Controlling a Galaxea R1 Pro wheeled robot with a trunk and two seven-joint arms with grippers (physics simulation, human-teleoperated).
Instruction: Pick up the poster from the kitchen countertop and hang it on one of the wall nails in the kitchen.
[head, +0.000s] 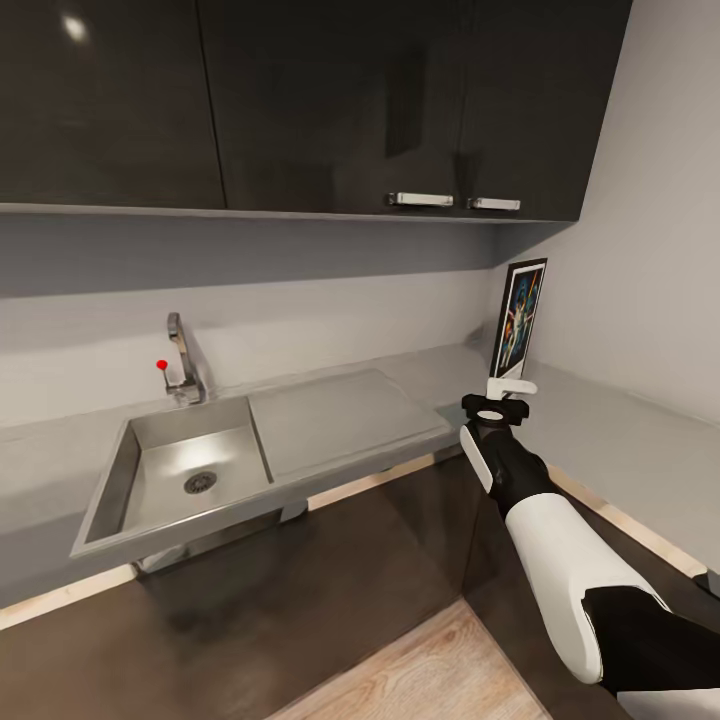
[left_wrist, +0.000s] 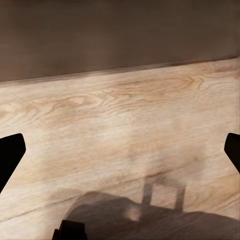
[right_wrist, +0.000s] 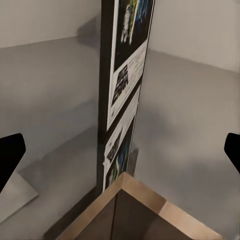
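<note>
We see the poster (head: 519, 318) standing upright in the corner of the table (head: 350, 410), where the long grey worktop meets the side run along the right wall. In the head view its face shows bright figures on a dark field inside a white border and a thin black frame, but no word on it can be read there. In the right wrist view the poster (right_wrist: 122, 100) comes edge-on and very near; we make out small blocks of print and little pictures on its white parts, all too blurred to read. Its top is cut off by the picture's edge in that view.

Our right hand (head: 510, 386) is just in front of the poster's lower edge in the head view, and whether it touches we cannot tell. In the right wrist view its two dark fingertips (right_wrist: 10, 157) stand far apart at the two sides, so the right hand is spread, with the poster between them but farther on.

The left hand (left_wrist: 120, 155) is also spread, its fingertips wide apart over the pale wood floor (left_wrist: 115, 125), where a shadow lies.

On the table are a sink (head: 175, 470), a drainboard (head: 340, 410) and a chrome tap (head: 183, 360) with a small red dot on its lever. Dark cupboards (head: 300, 100) hang above, with two pale handles (head: 420, 199).
</note>
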